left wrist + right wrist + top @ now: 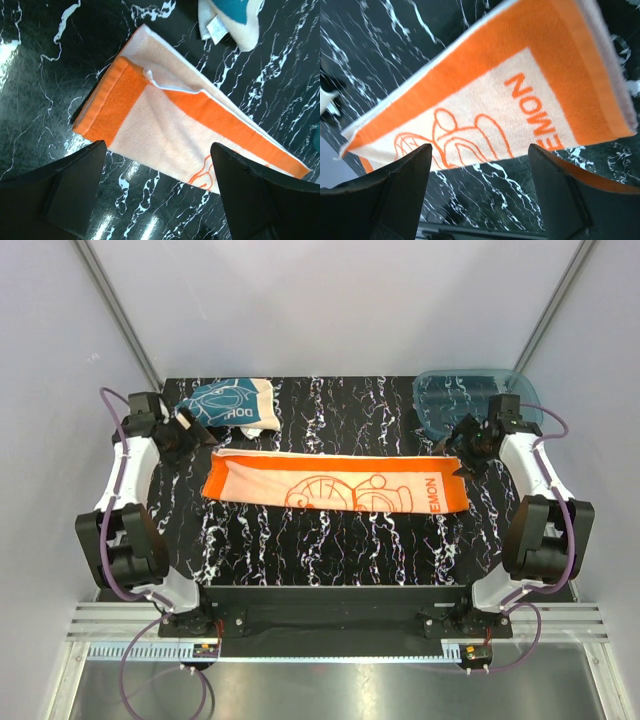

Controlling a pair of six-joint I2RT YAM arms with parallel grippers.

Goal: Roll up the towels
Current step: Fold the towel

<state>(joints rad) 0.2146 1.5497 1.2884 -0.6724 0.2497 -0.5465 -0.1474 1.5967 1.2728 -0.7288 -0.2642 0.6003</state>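
Tabletop (pixel 330 550): black with white marble veining.

Orange towel (pixel 335 483): folded into a long strip, lying flat across the middle of the tabletop, running left to right, its right end a little nearer to me than its left. The face shows a cream panel with an orange line drawing. Orange letters reading "EMON" sit near the right end, framed by an orange border. At the left end I see an orange band, cream cloth and a small white loop at the fold.

Teal towel (pixel 232 405): bunched in a heap at the far left of the tabletop, cream back partly turned up and a white tag showing. It sits just beyond the orange towel's left end, with a strip of bare black between them.

Blue tray (pixel 470 400): translucent, at the far right corner, partly behind my right arm.

My left hand (pixel 156 150): over the orange towel's left end, fingers spread wide, nothing between them.

My right hand (pixel 480 150): over the right end by the lettering, fingers likewise wide apart and gripping nothing. Whether either hand's fingertips brush the cloth, I cannot tell.
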